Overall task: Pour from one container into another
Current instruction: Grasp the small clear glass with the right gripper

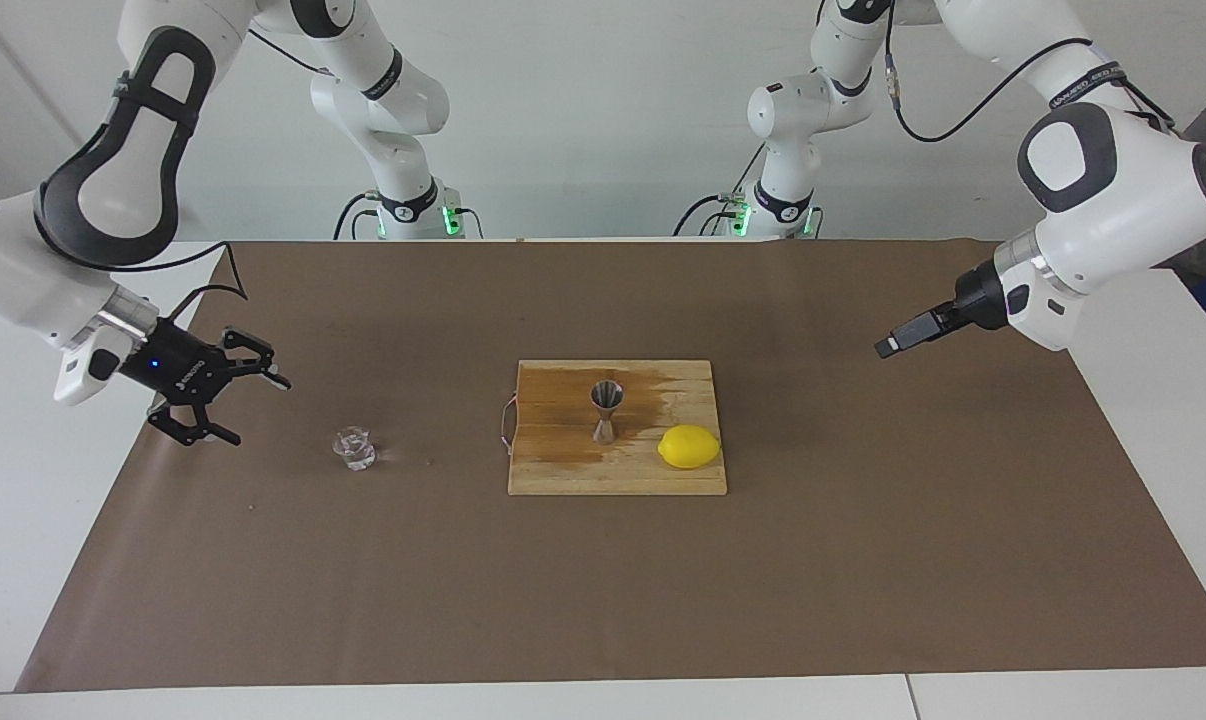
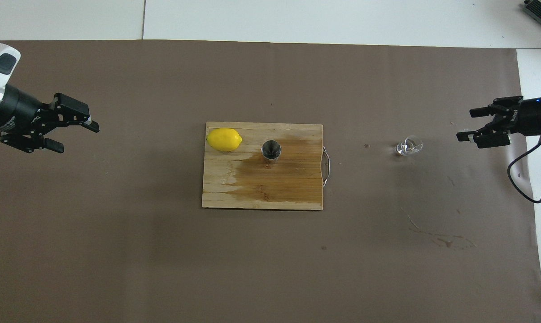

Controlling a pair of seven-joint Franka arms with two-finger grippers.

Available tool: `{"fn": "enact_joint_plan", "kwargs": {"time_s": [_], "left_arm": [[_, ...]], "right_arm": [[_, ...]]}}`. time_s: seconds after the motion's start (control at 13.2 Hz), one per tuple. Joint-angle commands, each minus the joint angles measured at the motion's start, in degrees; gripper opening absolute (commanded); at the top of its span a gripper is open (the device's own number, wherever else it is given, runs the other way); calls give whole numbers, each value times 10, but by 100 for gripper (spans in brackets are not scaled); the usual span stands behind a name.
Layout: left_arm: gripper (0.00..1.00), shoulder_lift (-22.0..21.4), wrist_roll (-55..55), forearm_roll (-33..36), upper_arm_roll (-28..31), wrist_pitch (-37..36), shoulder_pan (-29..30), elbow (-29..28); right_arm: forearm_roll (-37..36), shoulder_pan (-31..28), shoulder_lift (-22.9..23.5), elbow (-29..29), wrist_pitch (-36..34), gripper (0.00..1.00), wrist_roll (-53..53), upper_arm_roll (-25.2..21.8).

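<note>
Clear glass is what the task turns on first: the tiny glass cup point(image 1: 354, 448) stands upright on the brown paper point(image 1: 603, 600) that covers the counter point(image 1: 23, 520), well apart from the wooden cutting board point(image 1: 618, 470), toward the right arm's end of the counter. The steel jigger point(image 1: 606, 410) stands upright on the board, and a lemon point(image 1: 689, 446) lies on the same board beside the jigger, toward the left arm's end.

The step in hand looks like the approach to the cup. The right end effector point(image 1: 231, 400) hangs well above the paper, near the cup but not touching it, on the side of the cup away from the board; its fingers stand wide apart, pointed toward the cup, and hold nothing. The left end effector point(image 1: 891, 345) is up in the air over the paper, well apart from the board at the left arm's end, wide open and empty as the overhead view shows; it seems to be waiting.

Nothing has been grasped or poured yet. The next move probably calls for the right end effector to come down and in until its fingers point(image 2: 465, 135) bracket the cup's wall, then close gently, since the cup is small, smooth and easy to knock over or squeeze out. After that the cup must be lifted, carried to the board and tipped over the jigger's narrow mouth, which leaves little margin for aim.
</note>
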Motion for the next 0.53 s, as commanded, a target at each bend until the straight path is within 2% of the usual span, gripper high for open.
{"fn": "enact_joint_plan", "kwargs": {"time_s": [0.0, 0.23, 0.45], "left_arm": [[100, -36, 29, 78, 5, 35, -37, -7], [100, -54, 31, 109, 3, 42, -60, -7], [100, -67, 108, 132, 3, 74, -68, -7]], "right_arm": [[45, -20, 10, -29, 7, 100, -102, 5], [106, -36, 41, -52, 7, 100, -201, 5], [147, -43, 63, -73, -1, 100, -292, 5]]}}
